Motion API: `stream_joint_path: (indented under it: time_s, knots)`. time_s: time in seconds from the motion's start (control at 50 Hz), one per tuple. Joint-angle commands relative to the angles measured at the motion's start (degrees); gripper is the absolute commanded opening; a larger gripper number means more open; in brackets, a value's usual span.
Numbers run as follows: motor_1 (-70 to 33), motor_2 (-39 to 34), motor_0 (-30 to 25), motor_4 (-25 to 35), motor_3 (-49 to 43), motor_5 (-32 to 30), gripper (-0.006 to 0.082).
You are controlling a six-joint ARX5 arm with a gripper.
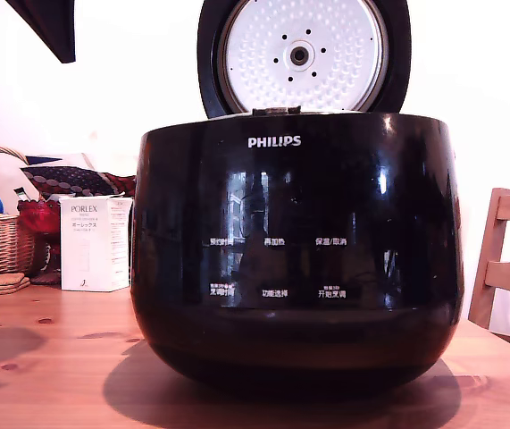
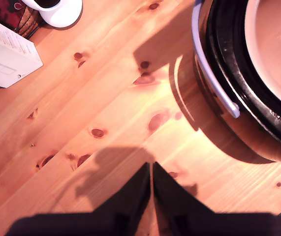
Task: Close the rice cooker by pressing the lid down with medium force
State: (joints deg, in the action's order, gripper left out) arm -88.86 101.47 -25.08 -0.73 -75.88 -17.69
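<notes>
- Rice cooker (image 1: 296,259) fills centre of exterior view; glossy black, rounded, sits on wooden worktop (image 1: 49,357). White PHILIPS logo near top front, two rows of small white Chinese labels lower down.
- Lid (image 1: 304,55) stands open, upright behind the pot at top centre of exterior view; silver-white dimpled inner plate faces camera, w/ centre hub and ring of small holes.
- Wrist view: cooker's open top at upper right of frame, black rim, pale inner pot, light grey-blue band curving along the rim. Its shadow falls on the wood beside it.
- Fingers (image 2: 151,184) at bottom centre of wrist view, dark, tips pressed together w/ only a thin line of wood showing between; closed on nothing, above bare worktop, apart from the cooker.
- Dark pointed shape in upper left corner of exterior view; cannot tell what it is.
- White PORLEX box (image 1: 95,243) stands left of the cooker in exterior view, near but not touching; same box lies at upper left of wrist view.
- Wicker basket (image 1: 0,241) at far left of exterior view, blue round item inside; patterned cloth behind the box.
- White cup (image 2: 59,11) w/ dark contents at top left of wrist view.
- Wooden chair (image 1: 509,259) back at right edge of exterior view.
</notes>
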Motion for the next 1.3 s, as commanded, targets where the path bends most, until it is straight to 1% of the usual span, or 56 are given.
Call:
stream_joint_path:
  time_s: [0.0, 0.2, 0.44, 0.56, 0.68, 0.72, 0.74, 0.78, 0.82, 0.86, 0.88, 1.16, 1.28]
  knots:
    - [0.04, -0.15, 7.98, 0.26, 3.93, 1.22, -0.0021]
    - [0.04, -0.13, 7.98, 0.26, 6.29, 1.22, -0.0021]
    - [0.04, -0.11, 7.91, 0.37, 19.65, 1.44, -0.0021]
    - [0.04, 0.09, 7.17, 2.86, 26.27, 3.34, -0.0021]
    - [0.04, 0.59, 6.03, 8.24, 31.06, 4.57, -0.0021]
    - [0.04, 0.66, 5.75, 8.96, 32.37, 4.59, -0.0021]
    - [0.04, 0.68, 5.64, 10.64, 33.42, 5.38, -0.0021]
    - [0.04, 0.68, 5.35, 11.21, 34.8, 5.66, -0.0021]
    - [0.04, 0.68, 4.94, 13.38, 35.98, 5.84, -0.0021]
    - [0.02, 0.68, 4.35, 13.38, 37.13, 5.84, -0.0021]
    - [0.02, 0.68, 4.09, 14.64, 37.73, 6.12, -0.0021]
    - [-0.85, 0.7, 1.25, 15.43, 47.58, 6.45, -0.0021]
    - [-1.66, 0.68, 0.98, 16.87, 51.1, 7.85, -0.0021]
